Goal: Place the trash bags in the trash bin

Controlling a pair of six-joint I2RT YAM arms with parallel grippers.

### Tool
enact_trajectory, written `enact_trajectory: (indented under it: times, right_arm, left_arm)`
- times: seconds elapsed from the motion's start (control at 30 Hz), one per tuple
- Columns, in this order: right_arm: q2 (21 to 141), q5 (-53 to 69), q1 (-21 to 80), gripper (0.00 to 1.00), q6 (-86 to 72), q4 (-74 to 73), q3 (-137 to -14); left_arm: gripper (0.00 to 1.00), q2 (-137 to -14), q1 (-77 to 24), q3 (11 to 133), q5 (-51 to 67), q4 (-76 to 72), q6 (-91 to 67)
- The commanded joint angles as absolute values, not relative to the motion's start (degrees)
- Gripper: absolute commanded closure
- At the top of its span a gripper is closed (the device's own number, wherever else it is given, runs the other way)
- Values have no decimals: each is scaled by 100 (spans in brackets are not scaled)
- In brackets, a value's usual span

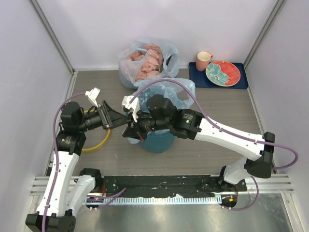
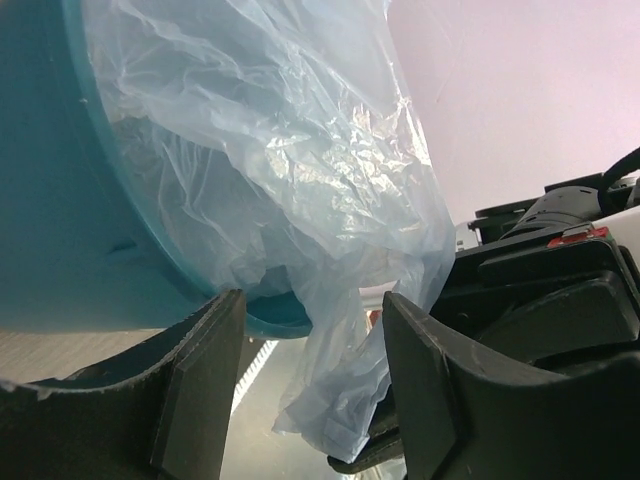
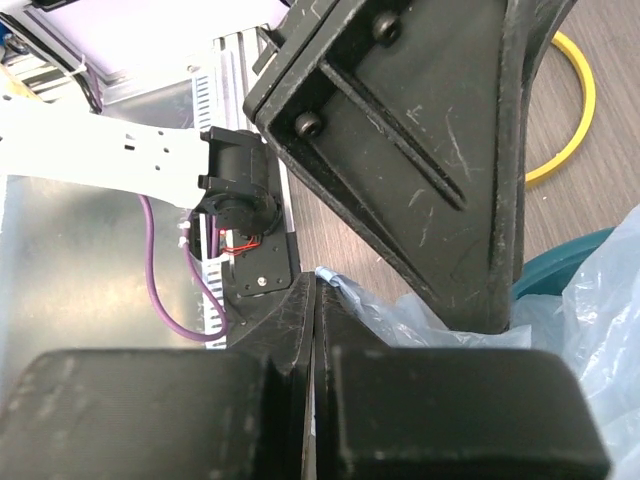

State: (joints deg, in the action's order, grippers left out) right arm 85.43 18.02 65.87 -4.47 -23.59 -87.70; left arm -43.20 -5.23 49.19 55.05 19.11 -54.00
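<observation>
We see the light-blue trash bag (image 1: 173, 94) draped over the teal trash bin (image 1: 159, 143), whose body the arms mostly hide. The left gripper (image 2: 312, 310) stands open, astride the hanging film. The right gripper (image 3: 316, 288) is closed tight, pinching a corner of the film; how much is caught we cannot tell.

Translucent pale-blue film of the trash bag (image 1: 169, 91) against the solid teal of the trash bin (image 1: 158, 143); a bright yellow ring (image 1: 99, 144) on the grey-brown, wood-grained worktop (image 1: 227, 106). A clear whitish bag (image 1: 126, 65) shows pink lumps. The mug (image 1: 203, 60) is pink, the plate (image 1: 231, 72) coral red with teal blotches, its tray (image 1: 194, 73) navy blue. The arms (image 1: 227, 137) are white with black joints, their cables (image 1: 286, 150) purple, the walls (image 1: 145, 24) pale lilac-white.
</observation>
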Motion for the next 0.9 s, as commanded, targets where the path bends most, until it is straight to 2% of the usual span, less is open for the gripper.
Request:
enact_trajectory:
  times: [0.0, 0.13, 0.27, 0.47, 0.57, 0.6, 0.63, 0.67, 0.7, 0.73, 0.77, 0.87]
  right_arm:
    - [8288, 1617, 6671, 99, -36, -2048, -8815]
    - [8393, 1459, 6820, 99, 316, -2346, -8938]
    - [8394, 1371, 6838, 99, 439, -2443, -8947]
    - [8464, 1415, 6899, 99, 641, -2434, -9158]
    - [8446, 1371, 6908, 99, 782, -2443, -9228]
    - [8438, 1354, 6908, 99, 808, -2461, -9237]
    - [8420, 1327, 6908, 99, 817, -2487, -9246]
    - [8411, 1318, 6908, 95, 817, -2505, -9255]
    - [8385, 1318, 6908, 85, 817, -2557, -9281]
    - [8359, 1301, 6908, 70, 809, -2662, -9351]
    - [8306, 1283, 6908, 62, 809, -2741, -9412]
    - [8131, 1020, 6891, 49, 835, -2944, -9624]
  left_arm:
    - [38, -4210, -501, 4782, 5967, 1389, -5748]
    - [41, -4114, -501, 4641, 6187, 1424, -5766]
    - [38, -4017, -501, 4614, 6381, 1538, -5660]
    - [57, -3999, -510, 4421, 6381, 1740, -5485]
    - [74, -4069, -510, 4359, 6407, 1732, -5476]
    - [88, -4087, -518, 4377, 6433, 1714, -5484]
    - [94, -4104, -510, 4386, 6434, 1679, -5484]
    - [100, -4104, -510, 4386, 6442, 1670, -5476]
    - [100, -4113, -510, 4386, 6425, 1653, -5493]
    - [100, -4113, -501, 4403, 6416, 1661, -5476]
    - [100, -4139, -501, 4429, 6399, 1705, -5397]
    - [100, -4192, -501, 4552, 6302, 1889, -5204]
